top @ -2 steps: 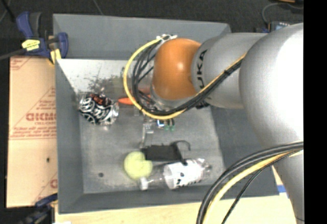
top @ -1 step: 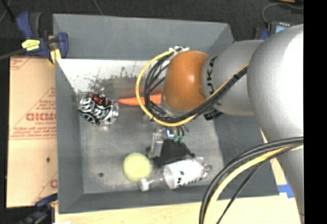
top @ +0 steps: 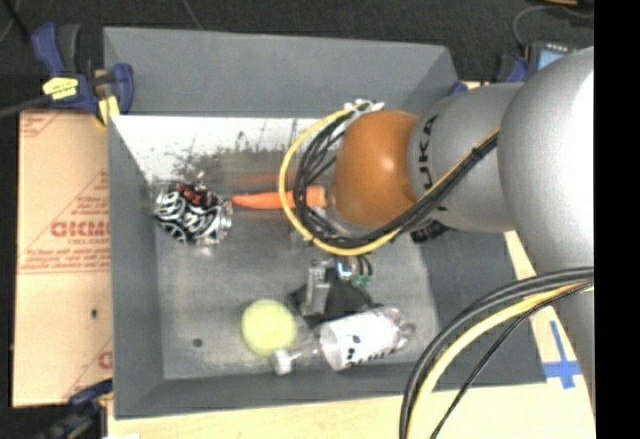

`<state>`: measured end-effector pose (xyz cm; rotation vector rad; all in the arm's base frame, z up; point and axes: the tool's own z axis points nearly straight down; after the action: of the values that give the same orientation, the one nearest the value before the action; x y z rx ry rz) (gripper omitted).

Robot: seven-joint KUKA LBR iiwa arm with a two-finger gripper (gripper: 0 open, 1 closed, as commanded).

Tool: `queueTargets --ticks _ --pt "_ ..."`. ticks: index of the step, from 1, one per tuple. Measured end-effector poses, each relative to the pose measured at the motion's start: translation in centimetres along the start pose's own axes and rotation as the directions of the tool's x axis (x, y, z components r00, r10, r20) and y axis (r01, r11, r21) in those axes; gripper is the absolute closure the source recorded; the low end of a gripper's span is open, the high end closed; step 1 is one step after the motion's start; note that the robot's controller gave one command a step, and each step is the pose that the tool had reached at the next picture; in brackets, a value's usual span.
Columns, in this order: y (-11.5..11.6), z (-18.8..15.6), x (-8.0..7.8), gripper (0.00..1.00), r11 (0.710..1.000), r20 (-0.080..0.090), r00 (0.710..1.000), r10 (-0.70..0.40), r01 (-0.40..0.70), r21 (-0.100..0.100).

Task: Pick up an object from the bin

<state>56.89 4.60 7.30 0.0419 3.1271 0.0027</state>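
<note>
The clear plastic bottle (top: 360,339) lies on its side near the front wall of the grey metal bin (top: 270,77), right of the middle; it is crumpled and see-through, with a white label bearing dark print round its body and a small cap end pointing left. Just beside that cap end rests a yellow-green ball (top: 268,325), round and matt, fuzzy like a tennis ball; ball and bottle look to be touching or nearly so. The gripper (top: 322,293) hangs just behind the bottle's left half, a narrow grey metal piece with a dark part beside it; whether it is spread or pressed together I cannot tell, and nothing shows as pinched in it. Above it sits the arm's smooth orange cover (top: 372,172), ringed by yellow and black cables (top: 296,177); the broad grey arm (top: 510,157) comes in from the right. Towards the back left lies a lumpy black-and-white patterned thing (top: 192,211), shiny in places; to its right a slim orange rod-like thing (top: 262,199) runs along the speckled floor, its right end passing under the cables.
</note>
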Motion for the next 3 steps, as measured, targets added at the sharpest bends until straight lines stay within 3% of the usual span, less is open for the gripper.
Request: queueTargets --ticks 1,3 --pt "-1.71 0.14 -0.60 1.00 0.999 -0.005 0.999 -0.040 0.040 -0.001" --pt "-1.72 0.14 -0.60 1.00 0.999 -0.005 0.999 -0.036 0.036 -0.002"
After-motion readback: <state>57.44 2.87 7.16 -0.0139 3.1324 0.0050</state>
